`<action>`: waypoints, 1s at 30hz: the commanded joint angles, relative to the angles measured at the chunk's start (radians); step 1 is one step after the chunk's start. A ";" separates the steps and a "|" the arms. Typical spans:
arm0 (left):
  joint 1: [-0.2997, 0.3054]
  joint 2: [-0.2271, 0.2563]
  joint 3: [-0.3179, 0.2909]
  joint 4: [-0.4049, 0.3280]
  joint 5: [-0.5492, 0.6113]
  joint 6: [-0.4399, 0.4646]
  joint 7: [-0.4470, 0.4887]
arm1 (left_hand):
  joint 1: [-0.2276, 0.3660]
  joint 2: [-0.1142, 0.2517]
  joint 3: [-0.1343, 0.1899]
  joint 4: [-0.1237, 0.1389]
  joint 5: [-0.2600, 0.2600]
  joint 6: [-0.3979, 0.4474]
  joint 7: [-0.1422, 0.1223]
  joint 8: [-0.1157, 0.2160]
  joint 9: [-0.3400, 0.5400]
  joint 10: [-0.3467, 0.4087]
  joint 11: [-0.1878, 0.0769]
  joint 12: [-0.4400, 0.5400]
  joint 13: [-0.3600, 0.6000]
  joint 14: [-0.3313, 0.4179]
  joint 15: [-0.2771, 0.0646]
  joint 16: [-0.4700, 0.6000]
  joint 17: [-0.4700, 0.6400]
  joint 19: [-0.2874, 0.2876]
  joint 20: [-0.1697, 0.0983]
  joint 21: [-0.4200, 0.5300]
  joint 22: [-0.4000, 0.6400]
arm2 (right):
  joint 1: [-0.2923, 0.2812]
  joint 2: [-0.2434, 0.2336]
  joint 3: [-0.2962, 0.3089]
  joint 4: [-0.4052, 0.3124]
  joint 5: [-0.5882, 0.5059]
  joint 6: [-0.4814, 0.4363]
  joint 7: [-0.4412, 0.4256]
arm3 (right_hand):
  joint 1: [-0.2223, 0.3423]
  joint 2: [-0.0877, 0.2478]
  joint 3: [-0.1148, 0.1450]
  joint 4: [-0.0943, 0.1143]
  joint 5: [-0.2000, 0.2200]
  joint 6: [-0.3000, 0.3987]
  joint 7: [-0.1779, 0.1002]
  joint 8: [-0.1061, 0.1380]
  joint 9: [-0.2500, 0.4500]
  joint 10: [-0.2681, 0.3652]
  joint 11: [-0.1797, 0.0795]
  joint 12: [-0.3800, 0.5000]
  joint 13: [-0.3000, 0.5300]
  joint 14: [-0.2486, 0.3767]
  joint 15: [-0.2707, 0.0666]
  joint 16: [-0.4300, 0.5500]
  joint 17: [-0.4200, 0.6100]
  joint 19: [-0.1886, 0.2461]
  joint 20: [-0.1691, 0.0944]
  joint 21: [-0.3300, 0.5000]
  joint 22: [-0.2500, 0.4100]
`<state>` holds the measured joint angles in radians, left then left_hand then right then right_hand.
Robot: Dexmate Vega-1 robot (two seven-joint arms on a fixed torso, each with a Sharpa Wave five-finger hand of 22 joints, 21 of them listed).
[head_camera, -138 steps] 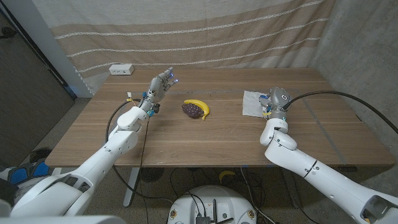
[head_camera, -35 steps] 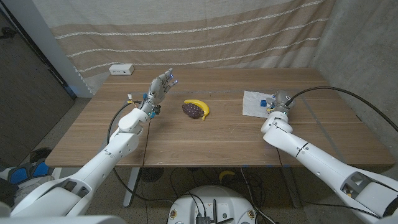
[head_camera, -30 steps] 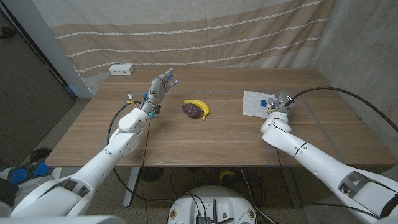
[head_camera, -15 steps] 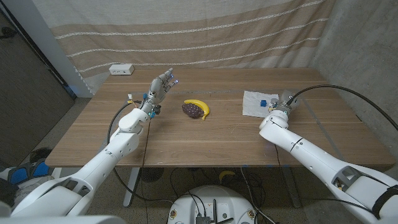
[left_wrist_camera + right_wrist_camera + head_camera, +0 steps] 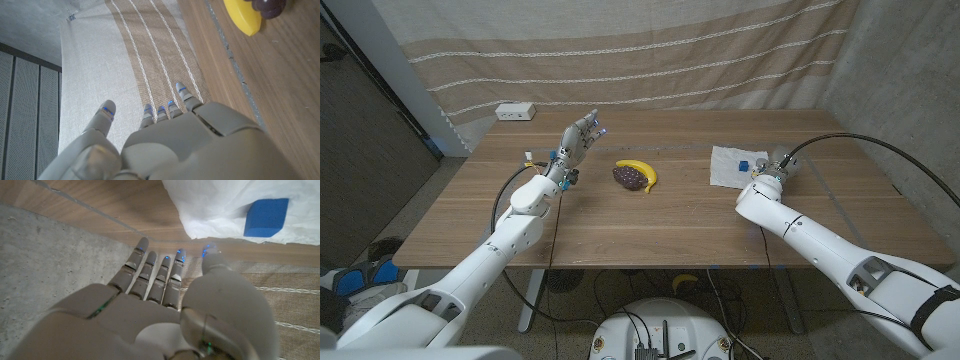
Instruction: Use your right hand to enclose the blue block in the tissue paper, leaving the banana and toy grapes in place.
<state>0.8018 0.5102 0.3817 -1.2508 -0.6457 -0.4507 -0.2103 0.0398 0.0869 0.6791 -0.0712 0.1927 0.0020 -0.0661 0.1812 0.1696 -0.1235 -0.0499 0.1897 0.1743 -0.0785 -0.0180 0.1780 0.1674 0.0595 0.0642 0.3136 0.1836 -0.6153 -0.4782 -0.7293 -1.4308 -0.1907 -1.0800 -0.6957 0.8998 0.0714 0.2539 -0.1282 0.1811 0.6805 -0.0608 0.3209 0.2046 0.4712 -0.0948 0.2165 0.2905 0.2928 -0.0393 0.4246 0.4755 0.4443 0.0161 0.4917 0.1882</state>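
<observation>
Blue block (image 5: 267,217) sits uncovered on the white tissue paper (image 5: 220,202) just beyond the fingertips (image 5: 181,256) of the right hand (image 5: 165,315), whose fingers are stretched out and holding nothing, while the left hand (image 5: 578,136) hovers empty with fingers apart, near the banana (image 5: 641,170) and toy grapes (image 5: 629,177).

Soft even light, mostly sharp

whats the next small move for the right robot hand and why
Probably bring the right robot hand back over the tissue paper's near edge to pinch it. The blue block lies uncovered on the flat tissue, and the hand is open beside it, holding nothing.
</observation>
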 commanded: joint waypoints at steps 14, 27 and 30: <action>0.033 0.025 -0.006 -0.067 0.016 0.018 0.041 | 0.000 0.030 0.004 -0.012 -0.001 0.004 0.002 0.000 0.005 -0.001 0.004 0.004 0.004 -0.005 0.000 -0.001 0.002 0.004 0.001 -0.006 0.004 | 0.089 0.023 -0.065 0.159 0.035 -0.011 0.053 | -0.024 0.014 -0.005 0.015 0.000 0.011 0.004 -0.005 0.000 0.005 0.012 0.003 0.001 -0.003 -0.097 -0.006 0.002 -0.007 0.003 0.003 0.003; 0.037 0.028 -0.007 -0.074 0.018 0.020 0.047 | 0.005 0.031 0.004 -0.020 -0.003 0.003 0.001 0.000 0.005 -0.001 0.004 0.004 0.004 -0.005 0.000 -0.001 0.001 0.005 0.001 -0.008 0.004 | 0.117 0.040 -0.084 0.204 0.044 -0.024 0.054 | -0.030 0.016 -0.009 0.009 0.002 -0.039 0.008 -0.030 0.000 -0.013 0.016 -0.001 0.001 -0.006 -0.093 -0.007 0.002 -0.008 0.005 0.004 0.003; 0.039 0.029 -0.008 -0.077 0.018 0.020 0.049 | 0.006 0.031 0.003 -0.022 -0.003 0.003 0.001 0.000 0.005 -0.002 0.005 0.003 0.004 -0.006 -0.001 -0.001 0.001 0.005 0.001 -0.009 0.004 | 0.121 0.041 -0.088 0.207 0.046 -0.024 0.057 | -0.035 0.019 -0.010 0.011 0.002 -0.026 0.013 -0.026 0.001 -0.014 0.018 -0.001 0.001 -0.006 -0.091 -0.007 0.003 -0.009 0.005 0.003 0.003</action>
<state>0.8349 0.5361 0.3758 -1.3183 -0.6293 -0.4316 -0.1681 0.0398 0.0869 0.6789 -0.0876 0.1923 0.0020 -0.0661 0.1811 0.1696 -0.1235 -0.0499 0.1897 0.1743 -0.0785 -0.0179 0.1780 0.1676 0.0595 0.0642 0.3062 0.1836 -0.5159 -0.4449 -0.8005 -1.2527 -0.1532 -1.0945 -0.6491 0.8736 0.0871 0.2444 -0.1186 0.1813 0.6496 -0.0520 0.2957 0.2048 0.4624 -0.0784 0.2166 0.2877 0.2930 -0.0393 0.4176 0.4753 0.4388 0.0216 0.4917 0.1882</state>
